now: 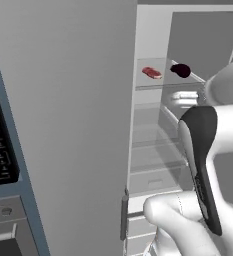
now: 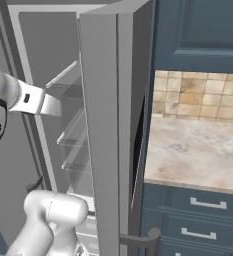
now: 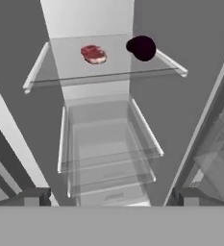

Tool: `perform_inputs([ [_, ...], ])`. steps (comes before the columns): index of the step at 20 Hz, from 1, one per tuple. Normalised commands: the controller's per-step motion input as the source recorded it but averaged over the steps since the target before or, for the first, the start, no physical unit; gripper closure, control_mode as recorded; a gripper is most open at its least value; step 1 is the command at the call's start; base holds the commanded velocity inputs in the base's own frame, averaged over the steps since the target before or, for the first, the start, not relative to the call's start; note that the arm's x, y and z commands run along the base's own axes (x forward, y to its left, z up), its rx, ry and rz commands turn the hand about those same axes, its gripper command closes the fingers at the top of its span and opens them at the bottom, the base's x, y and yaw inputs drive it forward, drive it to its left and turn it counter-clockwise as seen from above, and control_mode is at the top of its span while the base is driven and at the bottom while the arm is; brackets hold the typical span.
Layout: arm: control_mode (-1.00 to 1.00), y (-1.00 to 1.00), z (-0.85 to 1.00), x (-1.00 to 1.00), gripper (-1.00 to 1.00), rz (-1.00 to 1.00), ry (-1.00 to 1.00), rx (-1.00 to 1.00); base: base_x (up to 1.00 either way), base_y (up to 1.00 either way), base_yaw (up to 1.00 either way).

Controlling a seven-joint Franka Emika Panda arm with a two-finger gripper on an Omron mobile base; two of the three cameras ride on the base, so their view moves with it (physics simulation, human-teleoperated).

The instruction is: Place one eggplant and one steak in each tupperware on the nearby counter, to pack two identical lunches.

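— Fridge interior first: what sits on that top glass shelf (image 3: 104, 72)?

— One steak (image 3: 93, 54) and one eggplant (image 3: 142, 47), both lying on the shelf, apart from each other. The steak is nearer the shelf's middle, the eggplant at its right end, close to the side wall. Below the shelf hang more clear shelves and drawers.

— And the gripper (image 3: 111, 197)?

— Jaws spread wide, holding nothing. It sits well short of the shelf, fingertips (image 3: 34, 197) at the bottom of the hand view.

— Anything in the way?

— From the left base view, the fridge door (image 1: 68, 125) stands open beside the shelf, and the arm's own dark-backed link covers part of the lower shelves. The steak (image 1: 151, 72) and eggplant (image 1: 181, 70) show above it.

— The counter (image 2: 198, 150)?

— Right of the fridge in the right base view, beige stone over blue drawers (image 2: 203, 205), beyond the fridge's open door.
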Motion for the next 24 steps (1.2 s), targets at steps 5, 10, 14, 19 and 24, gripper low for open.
perform_inputs([
  [5, -1.00, -0.33, 0.41, 0.20, -1.00, 0.16, 0.08, 0.04, 0.00, 0.00, 0.00],
  [10, -1.00, 0.00, -0.07, 0.33, -1.00, 0.01, 0.00, -0.06, 0.00, 0.00, 0.00],
  [14, -1.00, -0.24, -0.18, 1.00, -1.00, -0.04, -0.03, 0.00, 0.00, 0.00, 0.00],
  [19, -1.00, -0.10, -0.31, 1.00, -1.00, 0.00, -0.07, 0.03, 0.00, 0.00, 0.00],
  [24, -1.00, 0.00, -0.31, 1.00, -1.00, 0.00, -0.04, 0.13, 0.00, 0.00, 0.00],
])
